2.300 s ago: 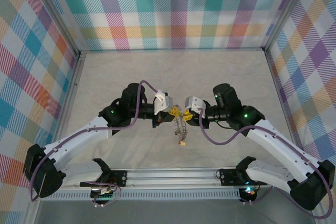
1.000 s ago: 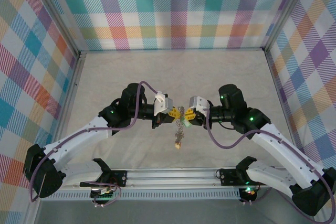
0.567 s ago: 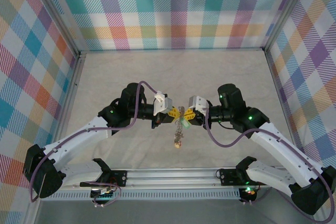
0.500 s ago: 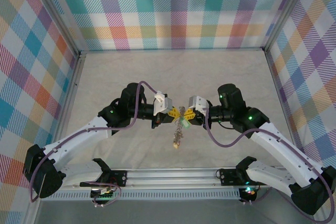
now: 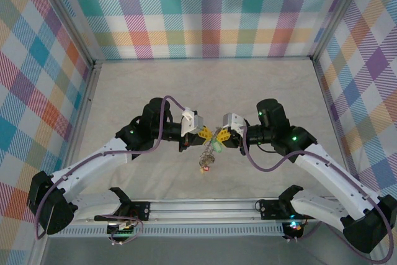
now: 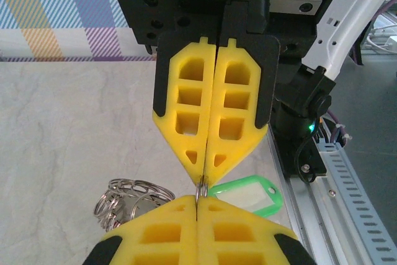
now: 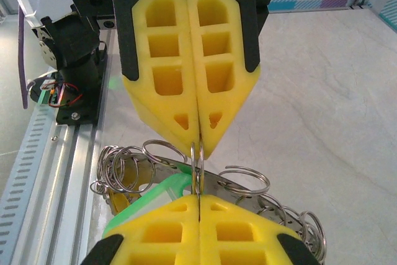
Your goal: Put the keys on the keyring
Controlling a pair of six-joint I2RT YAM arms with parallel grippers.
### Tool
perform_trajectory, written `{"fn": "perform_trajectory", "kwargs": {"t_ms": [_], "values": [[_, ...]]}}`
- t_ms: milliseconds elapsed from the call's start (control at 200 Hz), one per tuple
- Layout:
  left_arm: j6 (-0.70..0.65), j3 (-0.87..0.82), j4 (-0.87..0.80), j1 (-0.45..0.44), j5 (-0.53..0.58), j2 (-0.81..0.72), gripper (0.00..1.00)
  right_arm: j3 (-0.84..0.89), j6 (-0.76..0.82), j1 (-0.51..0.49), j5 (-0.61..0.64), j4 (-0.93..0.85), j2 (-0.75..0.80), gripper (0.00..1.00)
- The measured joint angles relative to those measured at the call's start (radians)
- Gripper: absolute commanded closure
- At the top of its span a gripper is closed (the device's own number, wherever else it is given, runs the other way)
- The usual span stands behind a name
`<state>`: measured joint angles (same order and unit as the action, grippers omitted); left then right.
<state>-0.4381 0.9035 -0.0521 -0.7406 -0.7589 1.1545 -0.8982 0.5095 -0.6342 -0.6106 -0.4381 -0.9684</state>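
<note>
Above the middle of the table, the left gripper and right gripper are met tip to tip, both clamped on the thin keyring. The keys and a green tag hang beneath. Threading appears to be in hand. Next, one steady hold is needed while the other grip is shifted.

My white-shelled arms, black-jointed, green-lit and looped with purple cables, end in yellow cut-out plastic fingers.
</note>
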Motion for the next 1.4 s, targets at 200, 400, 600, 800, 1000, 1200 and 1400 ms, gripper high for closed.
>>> {"fn": "perform_trajectory", "kwargs": {"t_ms": [200,400,600,800,1000,1200,1400], "values": [[0.001,0.000,0.007,0.000,-0.001,0.000,1.00,0.001,0.000,0.000,0.000,0.003,-0.001,0.87],[0.011,0.000,0.041,0.000,-0.008,0.001,1.00,0.009,-0.012,0.000,-0.012,0.037,-0.002,0.88],[0.037,0.000,0.072,-0.001,-0.011,0.014,1.00,0.021,-0.036,0.000,-0.023,0.068,-0.003,0.88],[0.056,-0.007,0.097,-0.002,-0.010,0.023,1.00,0.037,-0.055,0.003,-0.030,0.095,-0.005,0.88],[0.064,-0.014,0.111,-0.002,-0.008,0.030,1.00,0.051,-0.066,0.006,-0.030,0.108,-0.003,0.90],[0.064,-0.017,0.112,-0.005,-0.009,0.031,1.00,0.059,-0.080,0.006,-0.027,0.111,0.009,0.89],[0.048,-0.017,0.105,-0.008,-0.008,0.030,1.00,0.066,-0.078,0.006,-0.026,0.112,0.017,0.99]]}}
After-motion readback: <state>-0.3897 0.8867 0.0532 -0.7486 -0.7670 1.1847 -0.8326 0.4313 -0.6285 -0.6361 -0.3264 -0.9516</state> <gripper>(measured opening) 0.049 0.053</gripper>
